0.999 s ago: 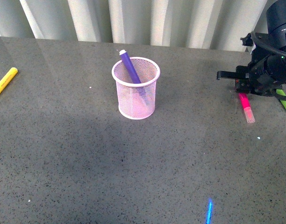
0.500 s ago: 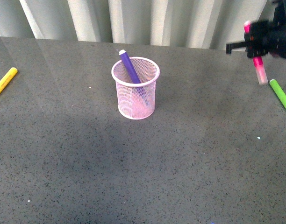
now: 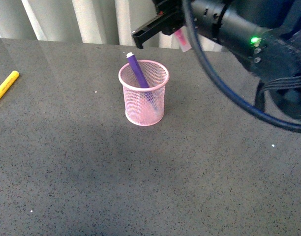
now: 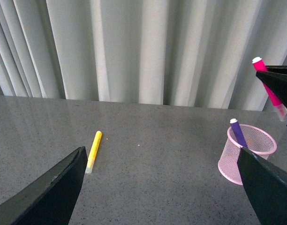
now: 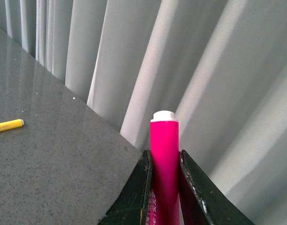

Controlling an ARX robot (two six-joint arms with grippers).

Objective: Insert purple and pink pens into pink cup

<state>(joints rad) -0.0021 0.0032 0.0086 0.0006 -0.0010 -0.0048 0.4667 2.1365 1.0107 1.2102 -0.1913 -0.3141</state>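
Now the right gripper (image 5: 163, 157), clamped on the pink pen (image 5: 164, 140), holds it high to clear the cup (image 3: 143, 101) below, which holds the purple pen (image 3: 137, 72).

Pink cup (image 3: 143, 98) stood alone mid-table (image 3: 140, 187), bare surface on all sides. Purple pen (image 3: 136, 70) leaned on its back-left rim and took up that part of the mouth; the right part was free. Right arm (image 3: 229, 24) crossed overhead behind the cup, right gripper (image 5: 163, 187) clamping pink pen (image 5: 163, 140). Yellow marker (image 3: 6, 84) lay well apart, far left.
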